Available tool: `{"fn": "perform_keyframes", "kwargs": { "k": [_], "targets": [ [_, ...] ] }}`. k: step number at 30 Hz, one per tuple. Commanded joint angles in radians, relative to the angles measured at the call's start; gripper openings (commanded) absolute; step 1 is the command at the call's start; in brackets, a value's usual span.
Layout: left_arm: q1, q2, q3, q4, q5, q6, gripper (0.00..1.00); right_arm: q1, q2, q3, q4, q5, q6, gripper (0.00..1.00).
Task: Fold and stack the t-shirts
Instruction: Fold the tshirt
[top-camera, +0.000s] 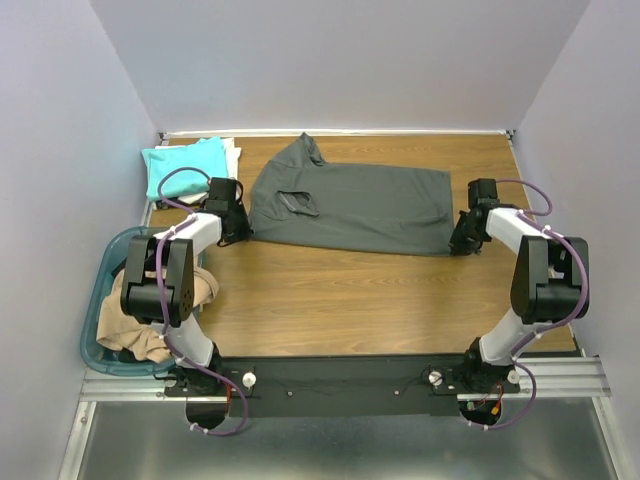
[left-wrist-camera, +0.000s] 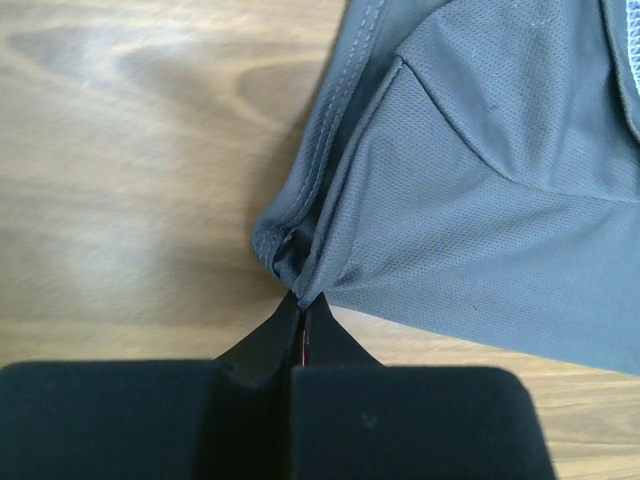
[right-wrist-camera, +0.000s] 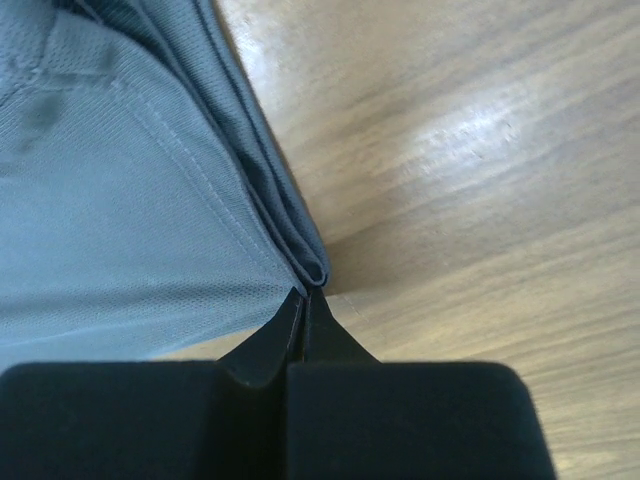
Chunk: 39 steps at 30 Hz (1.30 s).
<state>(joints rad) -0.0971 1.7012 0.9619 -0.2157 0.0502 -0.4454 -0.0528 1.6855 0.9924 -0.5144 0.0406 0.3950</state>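
**Both near corners pinched**

The wooden table (top-camera: 350, 300) carries the grey shirt (top-camera: 370, 205), spread flat across its far half. A basket (top-camera: 100, 300) off the left edge holds a crumpled tan shirt (top-camera: 130, 325). A folded teal shirt (top-camera: 183, 165) lies far left on a white shirt (top-camera: 233, 155). The left gripper (left-wrist-camera: 303, 300) and right gripper (right-wrist-camera: 305, 295), fingers closed, each pinch a grey corner.

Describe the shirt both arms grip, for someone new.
Wooden table, far half: the dark grey t-shirt lies spread, left pincer and right pincer shut on its near corners. Unlike the folded teal t-shirt beside it, it is large and dark.
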Motion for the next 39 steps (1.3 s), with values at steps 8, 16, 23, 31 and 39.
{"fn": "perform_keyframes", "kwargs": {
  "k": [8,16,23,31,39],
  "targets": [
    [0.008,-0.193,-0.101,-0.097,-0.055,-0.022,0.00,-0.010,-0.096,-0.043,-0.124,0.076,0.034,0.00],
    [0.008,-0.334,-0.176,-0.166,0.022,-0.070,0.00,-0.010,-0.184,-0.087,-0.252,0.030,0.108,0.00],
    [0.005,-0.474,-0.221,-0.249,0.040,-0.084,0.00,-0.010,-0.302,-0.153,-0.358,0.016,0.114,0.00],
    [0.005,-0.645,-0.264,-0.390,0.042,-0.121,0.00,-0.010,-0.402,-0.132,-0.456,0.005,0.145,0.01],
    [0.004,-0.808,-0.305,-0.502,0.067,-0.176,0.54,-0.010,-0.457,-0.104,-0.533,-0.034,0.116,0.50]
  ]
}}
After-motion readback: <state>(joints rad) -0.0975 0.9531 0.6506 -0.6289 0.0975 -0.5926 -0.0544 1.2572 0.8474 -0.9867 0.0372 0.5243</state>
